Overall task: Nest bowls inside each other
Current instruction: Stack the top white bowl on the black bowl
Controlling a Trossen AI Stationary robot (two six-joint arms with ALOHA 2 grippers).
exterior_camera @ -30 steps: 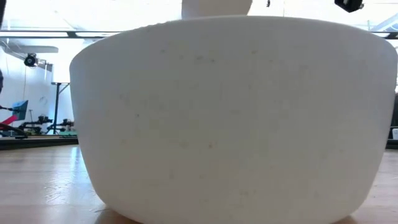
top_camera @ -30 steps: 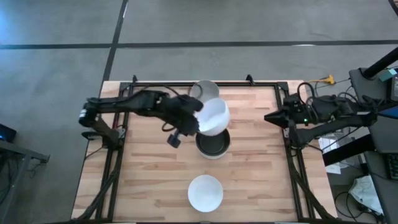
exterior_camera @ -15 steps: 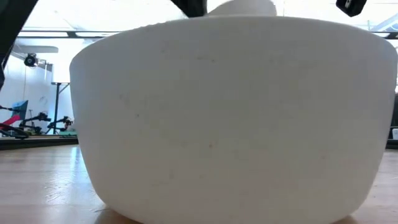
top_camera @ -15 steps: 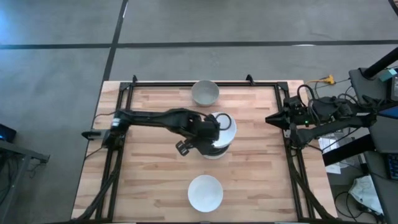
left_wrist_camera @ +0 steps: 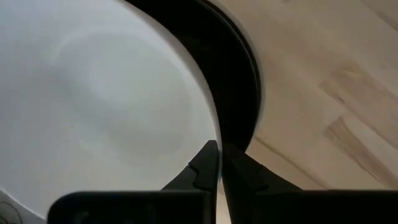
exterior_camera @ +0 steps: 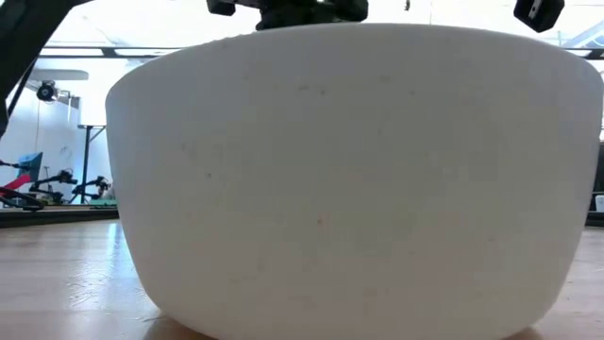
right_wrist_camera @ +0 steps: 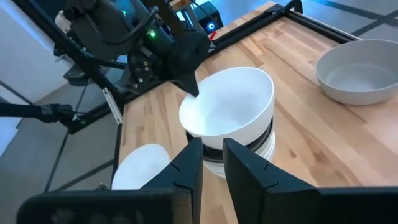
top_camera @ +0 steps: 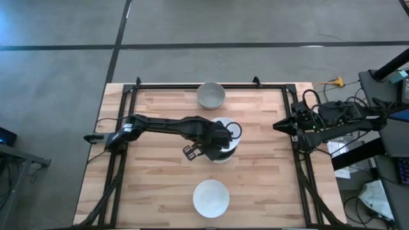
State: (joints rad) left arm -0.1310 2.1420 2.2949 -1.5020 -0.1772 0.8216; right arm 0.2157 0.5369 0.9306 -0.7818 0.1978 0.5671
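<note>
A stack of bowls (top_camera: 225,142) stands mid-table, with a white bowl (right_wrist_camera: 230,106) on top, sitting inside a black bowl (left_wrist_camera: 239,81). My left gripper (top_camera: 216,135) is shut on that white bowl's rim, at the stack's left side. A grey bowl (top_camera: 211,94) rests on its base by the far edge. Another white bowl (top_camera: 211,197) rests near the near edge and fills the low view (exterior_camera: 349,179). My right gripper (right_wrist_camera: 212,155) waits over the table's right side, slightly open and holding nothing. My left gripper pinches the top white bowl's rim (left_wrist_camera: 211,118) on the side toward the table's left, one finger (left_wrist_camera: 205,165) inside the bowl and one finger (left_wrist_camera: 242,171) outside. The fingers come slanting down from the left. The bowl sits in the black bowl, slightly tilted.
The table's black frame rail (top_camera: 192,85) runs along the far and side edges. Bare wood (top_camera: 153,185) lies left and right of the stack and around the near white bowl. Cables and equipment (top_camera: 358,115) sit beyond the right edge.
My left gripper has carried the white bowl from above and just far of the stack down and slightly toward the near edge. The bowl, lifted and tipped before, now sits in the black bowl. The arm has stretched out low over the table. The gripper has stayed shut on the rim.
</note>
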